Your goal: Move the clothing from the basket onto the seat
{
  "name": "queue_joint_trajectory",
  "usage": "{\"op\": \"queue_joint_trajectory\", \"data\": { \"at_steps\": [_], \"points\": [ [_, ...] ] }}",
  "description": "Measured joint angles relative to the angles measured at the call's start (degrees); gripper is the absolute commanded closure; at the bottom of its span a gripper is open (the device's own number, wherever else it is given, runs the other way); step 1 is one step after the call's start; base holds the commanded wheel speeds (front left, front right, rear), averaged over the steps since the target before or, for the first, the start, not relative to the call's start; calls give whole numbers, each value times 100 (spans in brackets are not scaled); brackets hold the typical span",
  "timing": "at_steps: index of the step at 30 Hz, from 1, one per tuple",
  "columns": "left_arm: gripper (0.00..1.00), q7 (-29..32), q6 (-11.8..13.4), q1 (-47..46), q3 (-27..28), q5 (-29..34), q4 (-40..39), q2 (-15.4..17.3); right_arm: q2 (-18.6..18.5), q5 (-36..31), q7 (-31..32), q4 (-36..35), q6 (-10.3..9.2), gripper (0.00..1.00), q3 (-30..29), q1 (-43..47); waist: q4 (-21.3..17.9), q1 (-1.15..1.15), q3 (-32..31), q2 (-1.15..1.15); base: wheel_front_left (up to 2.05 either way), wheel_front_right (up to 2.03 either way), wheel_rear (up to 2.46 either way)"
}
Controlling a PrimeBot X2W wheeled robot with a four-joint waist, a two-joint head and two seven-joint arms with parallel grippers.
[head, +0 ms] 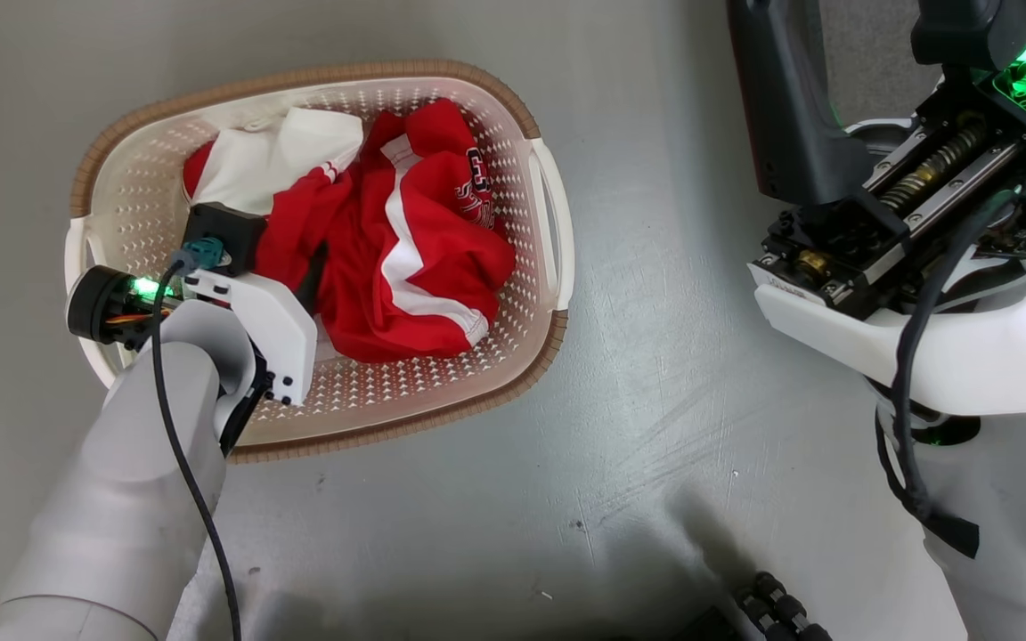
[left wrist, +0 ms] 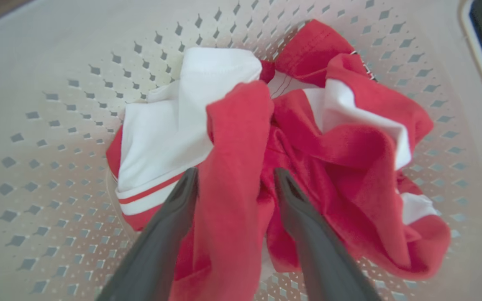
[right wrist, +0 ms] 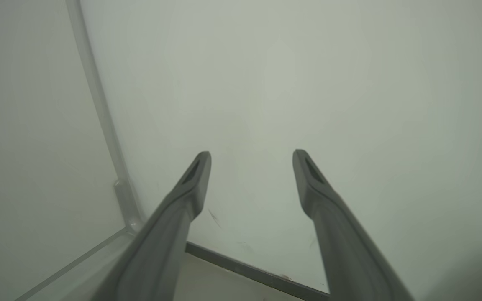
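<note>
Grab step rn: left gripper (left wrist: 234, 184) is wide open w/ nothing held, a red fold of clothing (left wrist: 241, 138) right btwn its fingers, rest piled just beyond in the basket (left wrist: 57, 167). Next imo: close, lift. Right gripper (right wrist: 251, 167) is open and empty.

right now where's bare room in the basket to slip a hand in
Bare perforated bottom lies between the clothing and the near rim of the basket, and along its left wall. The floor right of the basket is free. Crowded: the middle and far side, where the open left gripper straddles a red fold.
</note>
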Motion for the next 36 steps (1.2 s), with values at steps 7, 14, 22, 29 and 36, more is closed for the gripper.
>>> {"op": "queue_joint_trajectory", "data": {
  "at_steps": [7,14,22,29,36],
  "points": [
    [100,-44,18,-159,82,-27,59,-26,-1,5,0,-40,0,0,-12,-178,-15,0,174,0,0,0,0],
    [100,-212,31,-215,280,-293,90,-140,-3,4,0,-35,0,0,-43,-228,-3,0,235,0,0,0,0],
    [100,-407,29,-211,361,-482,92,-192,-5,-14,0,19,0,0,-21,-353,63,0,179,0,0,0,0],
    [100,-528,23,-198,393,-577,54,-236,-11,-105,0,88,0,0,-19,-353,125,0,79,0,0,0,0],
    [100,-681,-9,-164,420,-744,-81,-303,-12,-165,-1,232,0,0,2,-354,194,0,-65,0,0,0,0]
  ]
}}
